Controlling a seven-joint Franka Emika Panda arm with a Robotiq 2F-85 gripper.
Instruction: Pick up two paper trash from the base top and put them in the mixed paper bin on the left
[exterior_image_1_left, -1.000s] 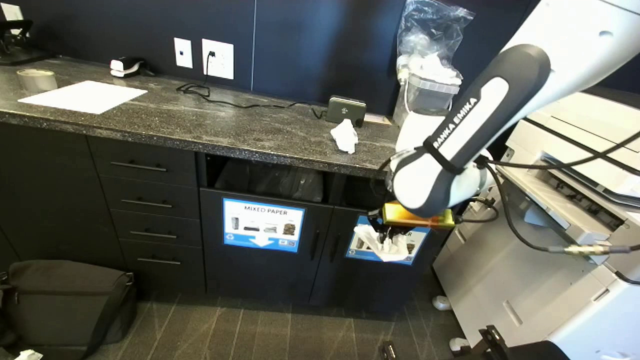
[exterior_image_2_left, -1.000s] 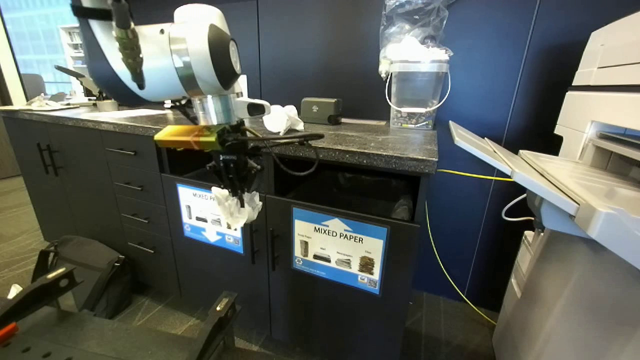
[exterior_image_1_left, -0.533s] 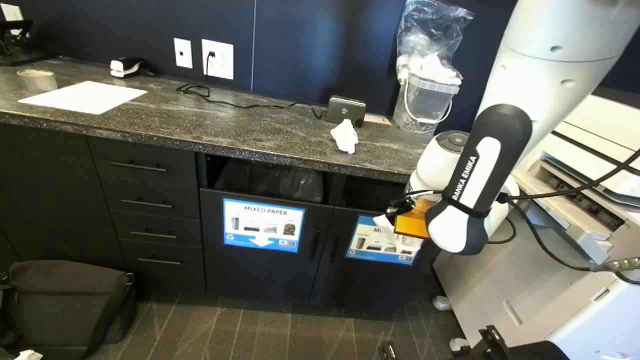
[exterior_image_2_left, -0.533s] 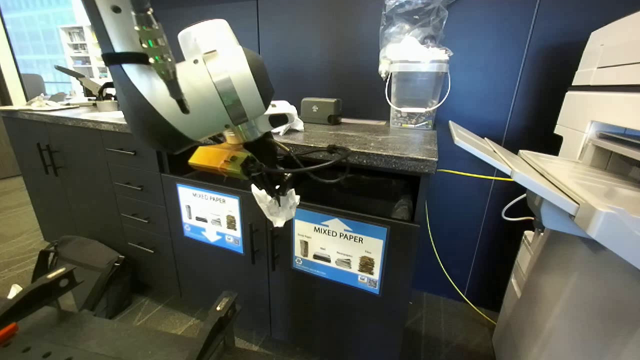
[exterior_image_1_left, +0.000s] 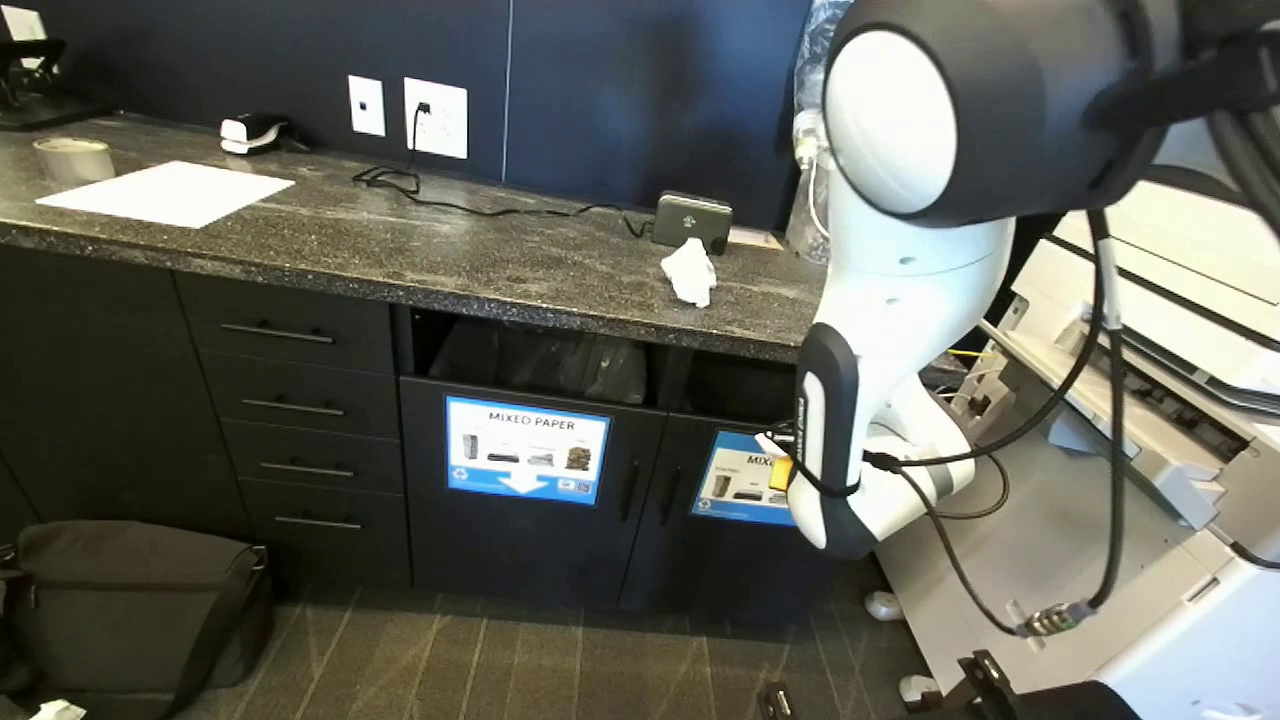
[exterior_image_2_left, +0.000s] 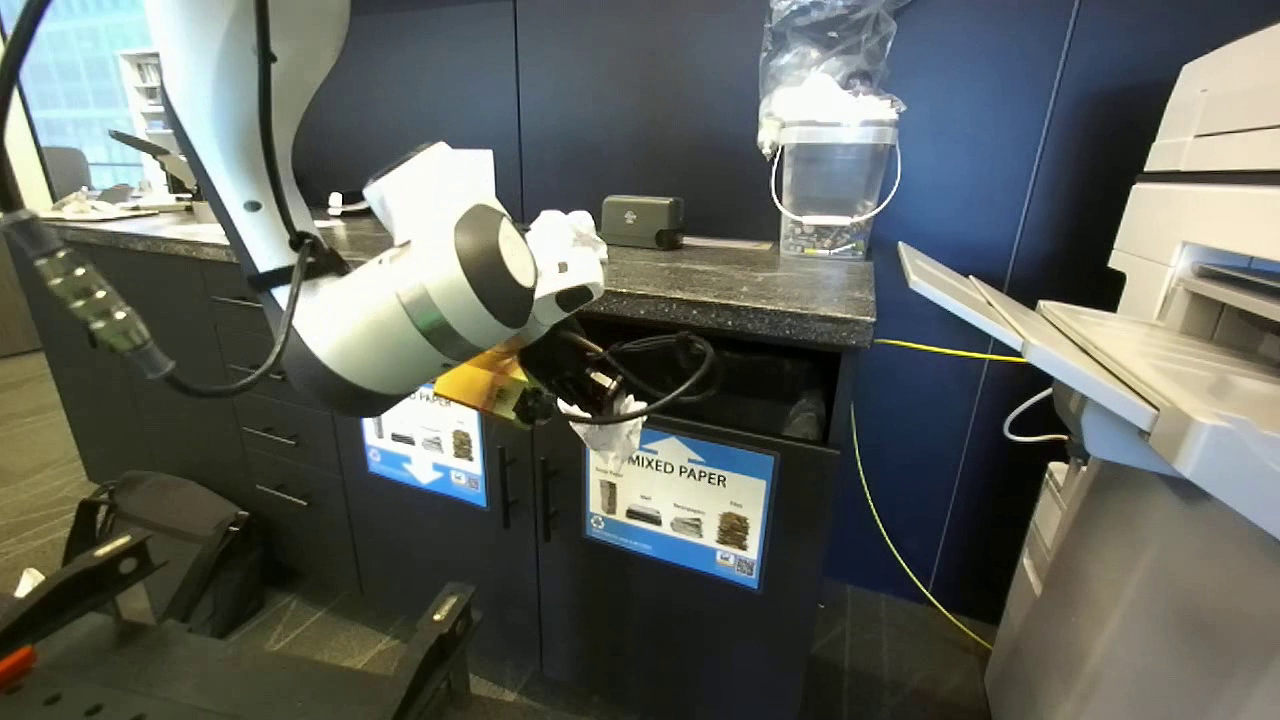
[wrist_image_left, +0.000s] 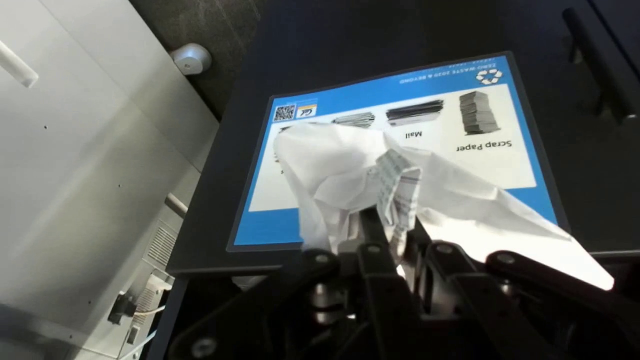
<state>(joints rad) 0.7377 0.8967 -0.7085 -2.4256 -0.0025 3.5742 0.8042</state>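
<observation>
Pinching a crumpled wad (wrist_image_left: 432, 187) in front of the right-hand bin (exterior_image_2_left: 690, 640)

Nearest in the wrist view, the claw (wrist_image_left: 396, 227) stands narrow, its two fingers (wrist_image_left: 372, 225) close together with paper caught between them. The wad in its grip is white, thin and loosely crushed: a rounded fold bulges to one side, a long pointed corner flares out at the other, and at the middle a small folded strip (wrist_image_left: 395, 175) carries fine print. In an exterior view it hangs at the fingertips, covering the upper left corner of the blue-and-white mixed paper sign (exterior_image_2_left: 670, 510) on that bin's front; whether it touches the front cannot be told.

Alongside is the left bin (exterior_image_1_left: 510, 550), its own sign (exterior_image_1_left: 527, 450) marked with a downward arrow. Over both runs the dark, speckled countertop (exterior_image_1_left: 480, 250). There, between the front edge and a small dark box (exterior_image_1_left: 702, 215), another wad (exterior_image_1_left: 690, 275) sits, more compact than the held one, bright white, creased and peaked at the top. Well apart, farther along to the left, lies a flat white sheet (exterior_image_1_left: 168, 194). By the back edge, near the right end, stands a clear bucket (exterior_image_2_left: 838, 180).
</observation>
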